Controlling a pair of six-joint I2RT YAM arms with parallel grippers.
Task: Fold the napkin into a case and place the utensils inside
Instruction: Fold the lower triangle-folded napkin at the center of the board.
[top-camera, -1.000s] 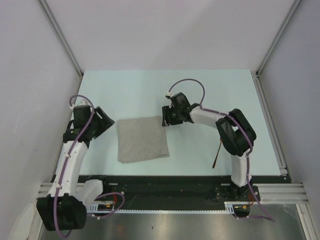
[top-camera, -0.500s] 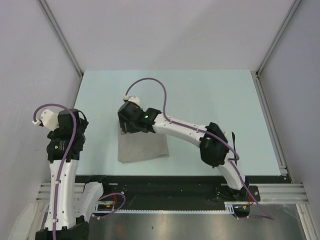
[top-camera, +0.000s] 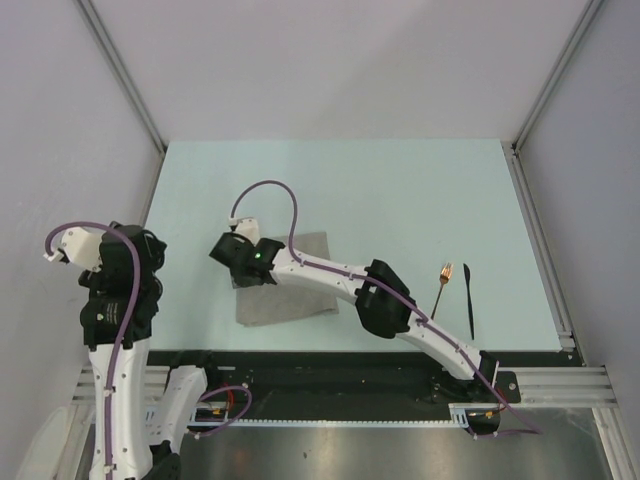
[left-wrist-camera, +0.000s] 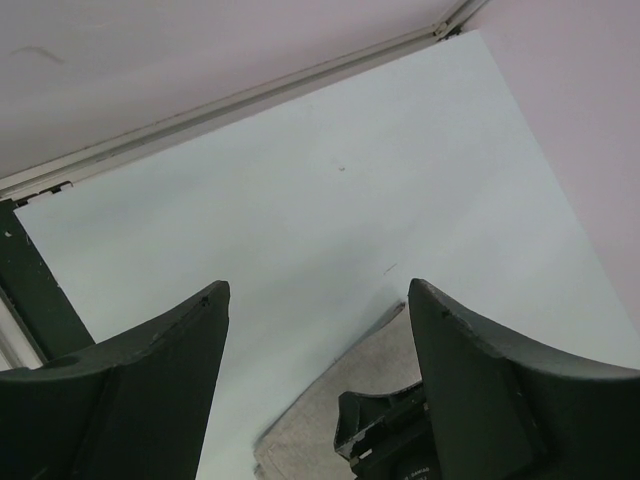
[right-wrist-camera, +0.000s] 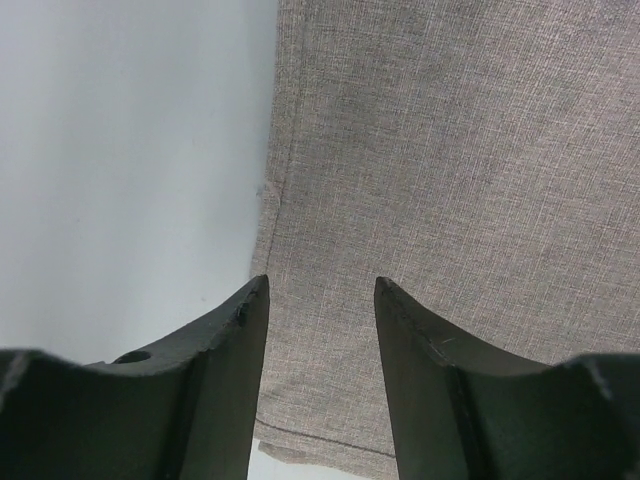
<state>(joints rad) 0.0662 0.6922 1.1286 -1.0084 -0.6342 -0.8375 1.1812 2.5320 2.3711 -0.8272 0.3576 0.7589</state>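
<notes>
The napkin (top-camera: 285, 305) lies flat on the pale tabletop (top-camera: 400, 190), left of the middle and close to the near edge. The right arm (top-camera: 330, 272) reaches across it from the right, and the right tool (right-wrist-camera: 320, 285) sits low over the cloth's left edge. Through that wrist's camera its two fingers are spread with nothing between them. The left finger (right-wrist-camera: 215, 350) is over the edge of the cloth and the right finger (right-wrist-camera: 430, 350) is over the weave. I cannot tell whether the tips touch the fabric.

The left arm (top-camera: 115, 310) stands raised at the left side, clear of the cloth. The left tool (left-wrist-camera: 315, 295) is spread wide and holds nothing. Its camera looks down on bare tabletop, with a napkin corner and part of the other tool low in that view.

Well to the right of the napkin, the copper fork (top-camera: 443, 288) and the thin black piece (top-camera: 467, 300) lie side by side, nearly parallel, not touching.
</notes>
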